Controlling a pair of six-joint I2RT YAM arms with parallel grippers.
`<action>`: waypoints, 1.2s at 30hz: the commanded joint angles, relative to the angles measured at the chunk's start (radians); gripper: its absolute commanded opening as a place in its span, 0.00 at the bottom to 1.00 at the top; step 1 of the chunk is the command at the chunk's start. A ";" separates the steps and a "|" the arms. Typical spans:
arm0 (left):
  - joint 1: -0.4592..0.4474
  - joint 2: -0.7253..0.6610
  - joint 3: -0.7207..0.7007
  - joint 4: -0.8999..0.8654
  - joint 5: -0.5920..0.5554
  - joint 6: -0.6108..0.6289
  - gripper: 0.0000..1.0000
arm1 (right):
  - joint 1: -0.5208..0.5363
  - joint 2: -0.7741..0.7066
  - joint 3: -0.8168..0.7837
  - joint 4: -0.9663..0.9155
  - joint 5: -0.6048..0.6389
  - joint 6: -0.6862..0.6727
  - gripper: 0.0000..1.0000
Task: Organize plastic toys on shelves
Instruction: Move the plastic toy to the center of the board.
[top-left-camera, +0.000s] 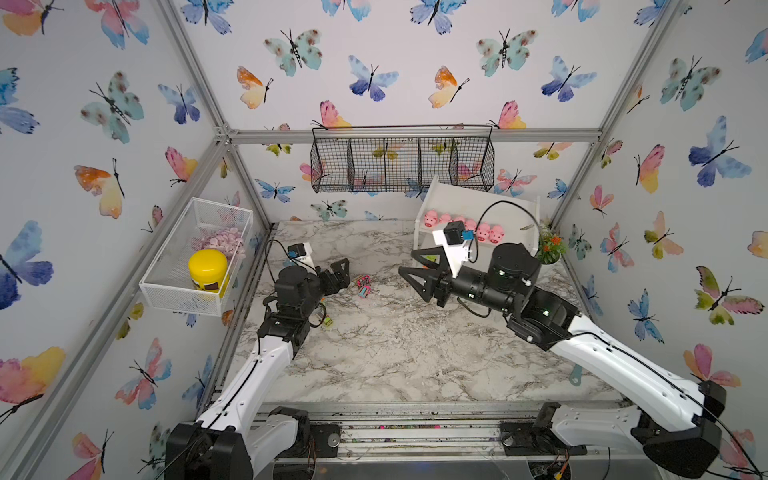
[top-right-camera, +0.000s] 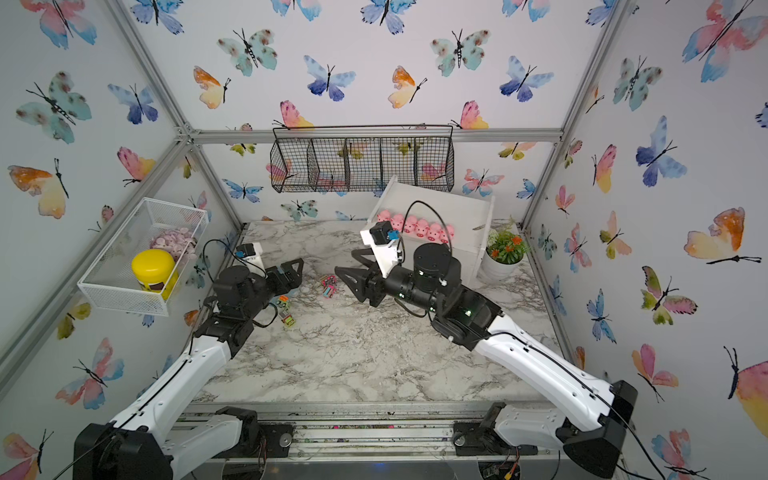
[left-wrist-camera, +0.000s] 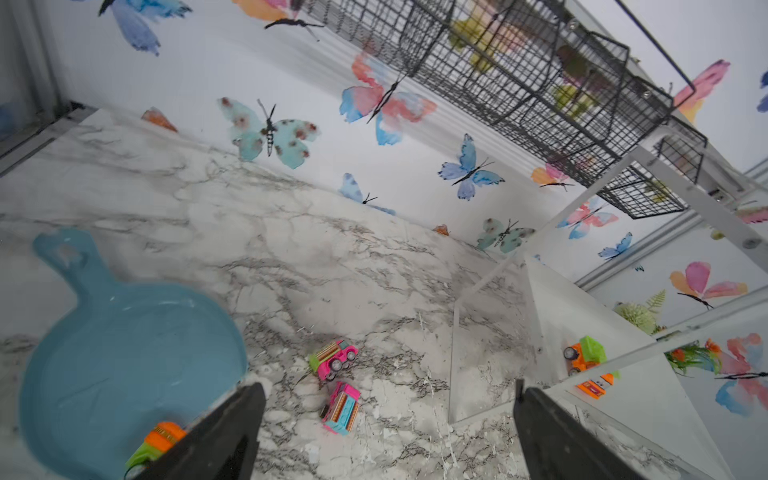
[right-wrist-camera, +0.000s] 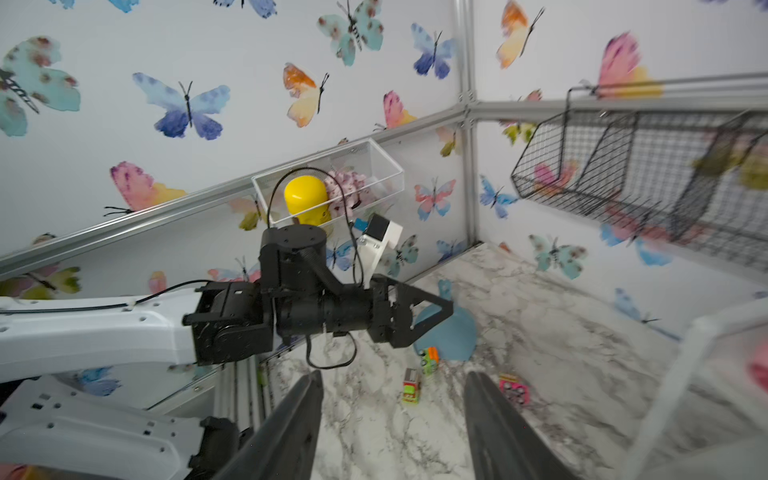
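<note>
Over the table (top-left-camera: 395, 353), left claw (left-wrist-camera: 387, 386) lower than right claw (top-left-camera: 407, 261), both agape.

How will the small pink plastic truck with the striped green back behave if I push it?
The small pink plastic truck has wheels showing, so on the smooth marble tabletop it would probably roll when pushed lengthwise. It looks light, likely skidding sideways. Its glossy shell may slip when pinched.

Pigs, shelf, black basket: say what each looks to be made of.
Pigs: likely moulded plastic or vinyl, going by the smooth, shiny pink rounded bodies.
Shelf: flat matt white boards, perhaps painted wood, though the core cannot be told.
Black basket: a thin black wire grid, probably coated metal; the wall shows through it.
</note>
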 joint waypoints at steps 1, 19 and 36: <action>0.006 -0.056 0.003 -0.132 0.042 -0.026 0.99 | 0.066 0.110 -0.035 -0.036 -0.076 -0.027 0.59; 0.009 -0.251 -0.076 -0.381 -0.363 -0.145 0.99 | 0.116 0.808 0.307 -0.253 0.417 0.448 0.60; 0.001 -0.302 -0.087 -0.385 -0.370 -0.123 0.99 | 0.017 1.214 0.827 -0.440 0.503 0.736 0.62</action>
